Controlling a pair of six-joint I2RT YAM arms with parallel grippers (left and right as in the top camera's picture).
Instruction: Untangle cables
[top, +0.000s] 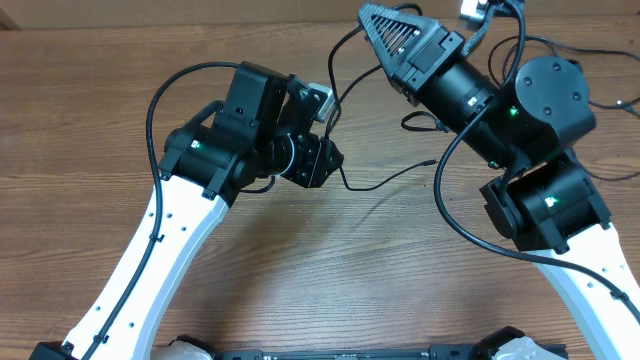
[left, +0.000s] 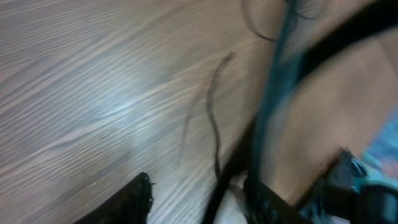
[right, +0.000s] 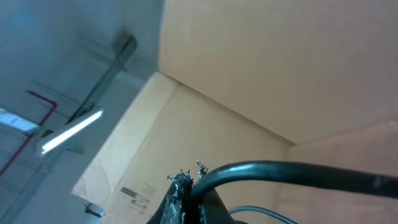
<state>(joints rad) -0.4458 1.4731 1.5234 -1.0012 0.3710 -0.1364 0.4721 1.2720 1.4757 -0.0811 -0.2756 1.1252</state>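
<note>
A thin black cable (top: 385, 178) lies on the wooden table (top: 300, 260), running right from under my left gripper (top: 332, 160). Another strand (top: 335, 70) rises from there to my right gripper (top: 370, 15), which is lifted at the back. In the blurred left wrist view the left gripper (left: 198, 186) has its jaws apart. A black cable (left: 219, 186) passes just inside the right finger (left: 267, 205), and a thin cable (left: 214, 124) lies on the table beyond. In the right wrist view the right gripper (right: 189, 177) is shut on a black cable (right: 280, 169) that leads off right.
More thin cables (top: 600, 52) trail over the table's far right, behind the right arm (top: 540, 110). Cardboard walls (right: 267, 68) stand behind the table. The left arm (top: 200, 160) stretches over the table's left half.
</note>
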